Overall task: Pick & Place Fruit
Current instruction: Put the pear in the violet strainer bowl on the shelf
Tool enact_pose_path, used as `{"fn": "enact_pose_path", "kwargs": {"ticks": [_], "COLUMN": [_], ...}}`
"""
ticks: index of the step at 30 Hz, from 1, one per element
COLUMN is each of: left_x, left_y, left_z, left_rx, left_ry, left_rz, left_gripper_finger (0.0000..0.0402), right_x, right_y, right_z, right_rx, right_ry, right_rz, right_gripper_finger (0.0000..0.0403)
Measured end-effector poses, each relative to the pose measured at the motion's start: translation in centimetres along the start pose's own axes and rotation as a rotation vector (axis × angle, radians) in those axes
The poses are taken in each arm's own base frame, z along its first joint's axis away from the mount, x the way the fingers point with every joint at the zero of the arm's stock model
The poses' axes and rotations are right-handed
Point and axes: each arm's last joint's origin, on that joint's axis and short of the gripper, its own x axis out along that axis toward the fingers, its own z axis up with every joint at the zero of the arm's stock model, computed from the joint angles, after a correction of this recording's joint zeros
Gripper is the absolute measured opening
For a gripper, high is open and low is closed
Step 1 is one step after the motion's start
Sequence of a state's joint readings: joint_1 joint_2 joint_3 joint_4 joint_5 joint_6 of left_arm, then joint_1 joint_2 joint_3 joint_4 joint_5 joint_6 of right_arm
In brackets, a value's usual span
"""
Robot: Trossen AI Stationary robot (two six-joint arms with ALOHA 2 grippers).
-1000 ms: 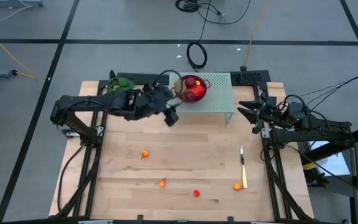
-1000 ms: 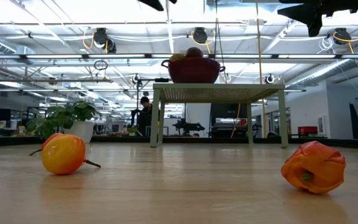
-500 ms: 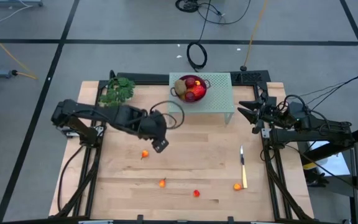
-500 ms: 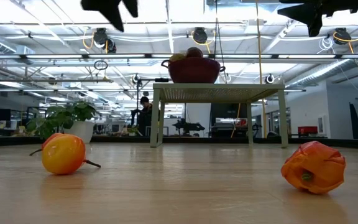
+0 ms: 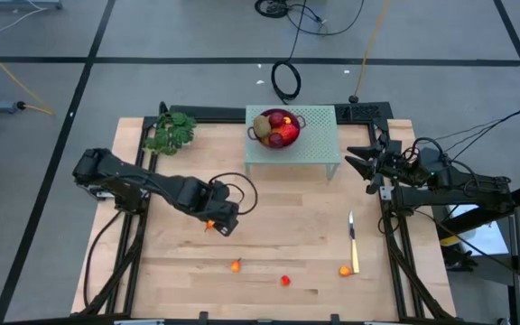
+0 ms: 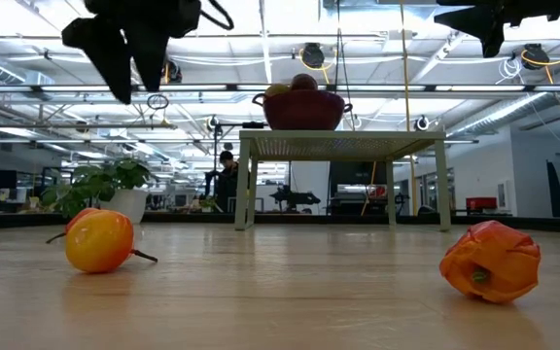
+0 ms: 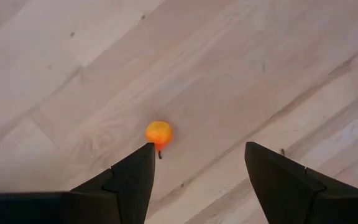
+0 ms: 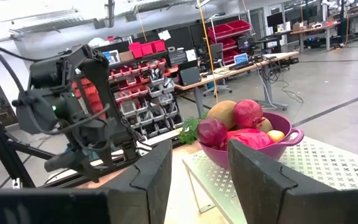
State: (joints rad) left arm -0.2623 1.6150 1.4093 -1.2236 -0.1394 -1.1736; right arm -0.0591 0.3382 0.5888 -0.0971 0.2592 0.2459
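Above the pale planked wooden worktop (image 5: 296, 244), the left end effector (image 5: 225, 224) hangs over a small round orange fruit (image 7: 158, 132), its dark wedge-shaped fingers (image 7: 129, 180) apart and empty. Right of it, the purple bowl (image 5: 278, 129) holds rounded fruit on a perforated metal stand (image 5: 319, 144). The right end effector (image 5: 361, 164) waits beside the stand, fingers parted, empty.

Grey floor (image 5: 179, 86) with cables; red bins (image 8: 145, 48) on shelves.

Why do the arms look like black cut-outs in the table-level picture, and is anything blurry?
Low view: bright ceiling lights behind leave the left gripper a dark silhouette; the near fruit looks soft. Left wrist view: the small orange fruit is slightly blurred, with even light on the wooden table.
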Motion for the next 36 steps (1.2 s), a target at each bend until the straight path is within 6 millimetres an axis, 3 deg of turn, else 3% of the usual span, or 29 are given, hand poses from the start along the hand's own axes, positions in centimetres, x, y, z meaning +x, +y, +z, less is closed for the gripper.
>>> {"fn": "enact_pose_path", "kwargs": {"ticks": [11,16,29,36], "left_x": [3.2,4.6,7.6,8.7], "left_y": [1.0,1.0,2.2,2.1], "left_z": [-2.4,-2.8,-3.3,-3.4], "left_rx": [0.07,0.077,0.103,0.139], "left_ry": [0.046,0.051,0.115,0.094], "left_rz": [0.112,0.077,0.073,0.013], "left_gripper_finger": [0.0246,0.025,0.0387,0.0394], "right_x": [0.0,0.0,0.0,0.0], "right_y": [0.0,0.0,0.0,0.0], "right_z": [0.0,0.0,0.0,0.0], "right_rx": [0.0,0.001,0.001,0.003], "right_ry": [-0.001,-0.003,-0.004,-0.004], "right_rz": [0.0,-0.002,-0.004,-0.004], "right_gripper_finger": [0.0151,0.0151,0.0151,0.0151]}}
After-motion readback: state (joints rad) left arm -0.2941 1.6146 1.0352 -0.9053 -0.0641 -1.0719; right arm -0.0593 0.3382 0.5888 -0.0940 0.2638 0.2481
